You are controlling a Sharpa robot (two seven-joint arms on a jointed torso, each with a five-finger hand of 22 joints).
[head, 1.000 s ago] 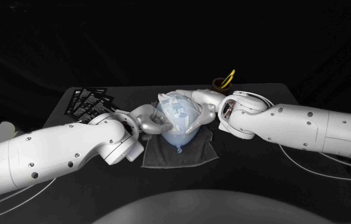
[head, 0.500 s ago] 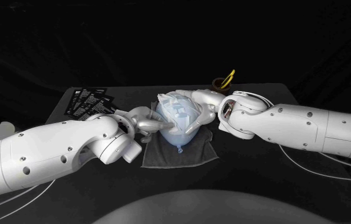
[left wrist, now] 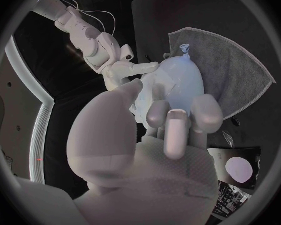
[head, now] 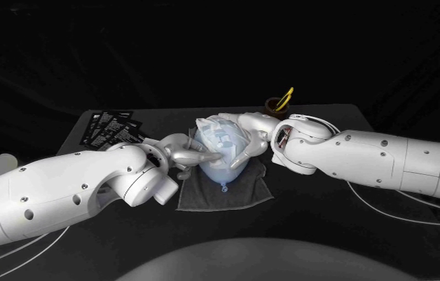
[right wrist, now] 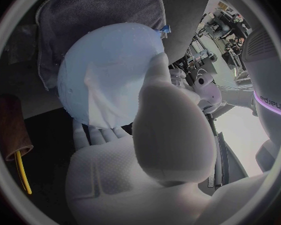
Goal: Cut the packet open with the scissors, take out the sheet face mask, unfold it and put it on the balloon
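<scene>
Two hands at centre frame, fitting the face mask (head: 218,135) onto the balloon (head: 224,166).
Right hand (head: 255,130) cups the balloon on the towel (head: 240,192); left hand (head: 188,154) presses the face mask, pinch or not I cannot tell. Next: smooth its edges gently.

we log a pale blue balloon (head: 224,164) with a white sheet mask (head: 220,136) between the silver left hand (head: 186,153) and silver right hand (head: 255,126), grey towel (head: 249,192) beneath; black white-printed packets (head: 111,127) beyond the left hand, yellow-handled scissors (head: 287,96) beyond the right.
</scene>
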